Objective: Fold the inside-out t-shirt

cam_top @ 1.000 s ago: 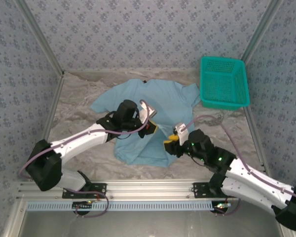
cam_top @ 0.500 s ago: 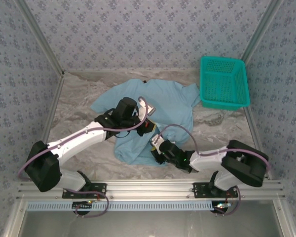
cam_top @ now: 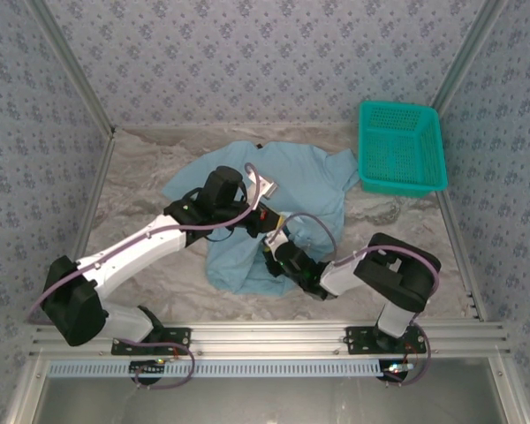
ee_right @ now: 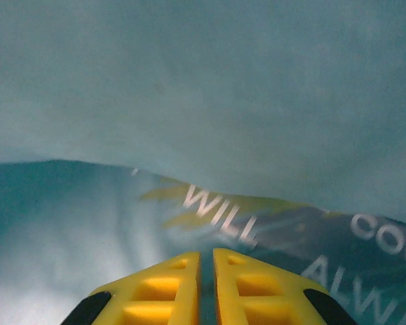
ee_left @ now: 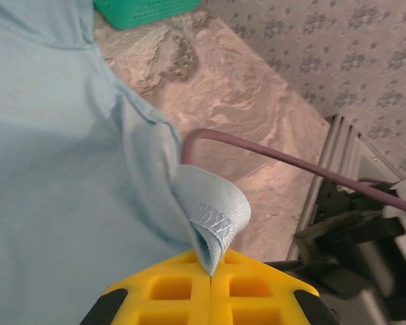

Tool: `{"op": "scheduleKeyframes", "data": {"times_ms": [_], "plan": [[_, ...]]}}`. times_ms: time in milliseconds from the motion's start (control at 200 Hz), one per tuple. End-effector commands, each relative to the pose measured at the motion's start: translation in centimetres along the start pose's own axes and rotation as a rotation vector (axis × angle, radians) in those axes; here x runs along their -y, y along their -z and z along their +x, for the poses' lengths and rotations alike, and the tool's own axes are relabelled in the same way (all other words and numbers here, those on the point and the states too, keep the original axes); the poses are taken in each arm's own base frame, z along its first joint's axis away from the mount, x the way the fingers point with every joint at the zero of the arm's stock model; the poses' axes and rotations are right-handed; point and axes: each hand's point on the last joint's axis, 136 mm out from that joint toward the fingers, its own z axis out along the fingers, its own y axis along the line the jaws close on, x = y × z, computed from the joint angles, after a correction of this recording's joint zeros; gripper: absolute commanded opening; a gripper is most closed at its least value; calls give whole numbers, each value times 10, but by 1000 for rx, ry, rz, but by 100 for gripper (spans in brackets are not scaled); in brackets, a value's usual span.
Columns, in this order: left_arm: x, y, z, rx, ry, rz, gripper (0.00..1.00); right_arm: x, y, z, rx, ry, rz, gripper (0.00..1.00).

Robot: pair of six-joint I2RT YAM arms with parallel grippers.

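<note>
The marbled table [cam_top: 150,177] carries the inside-out t-shirt [cam_top: 300,181], which lies roughly flat across the middle of the top view. Its neck points toward the upper edge and its hem is bunched toward the lower middle. One sleeve reaches toward the teal mesh basket [cam_top: 400,185] at the upper right.

The left gripper [ee_left: 210,274] sits at the bottom edge of its wrist view. Its yellow fingers are clenched on a curled bit of stitched hem [ee_left: 213,217], which stands up from the jaws. The rest of the shirt spreads over the left half of that view.

The right gripper [ee_right: 206,261] looks to be pushed in between the shirt's two layers, with blue cloth overhead and below. Its fingers are drawn together with only a sliver between them, and no cloth is seen in that sliver. White print [ee_right: 216,210] reading "WILL" lies just ahead of them.

This looks like the stage before any fold. One hand holds the hem open while the other works inside, most likely to turn the shirt the right way out.

The next move probably calls for the right gripper to open, take hold of inner cloth deeper toward the neck, and draw it out through the hem. The left hand's pinch would need to stay firm, well clear of the purple cable [ee_left: 277,156].
</note>
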Motion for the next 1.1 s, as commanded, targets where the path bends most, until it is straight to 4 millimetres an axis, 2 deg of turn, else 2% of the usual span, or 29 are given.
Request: {"op": "scheduleKeyframes", "data": {"times_ms": [0, 165, 315, 610, 725, 889, 1004, 1094], "plan": [[42, 20, -33, 91, -51, 110, 0, 17, -12, -15, 47, -35, 76, 15], [73, 29, -54, 136, -103, 177, 0, 35, -26, -26, 61, -65, 123, 16], [91, 29, -67, 175, -139, 209, 0, 54, -40, -31, 52, -101, 168, 16], [132, 22, -67, 172, -247, 279, 0, 66, -63, -35, 11, -229, 149, 25], [152, 23, -66, 185, -288, 332, 0, 82, -77, -37, -15, -334, 147, 26], [169, 20, -59, 166, -329, 379, 0, 102, -95, -45, -88, -391, 187, 30], [181, 25, -64, 182, -353, 403, 0, 108, -109, -51, -134, -411, 203, 31], [190, 33, -70, 208, -373, 434, 0, 109, -121, -49, -175, -404, 213, 33]]}}
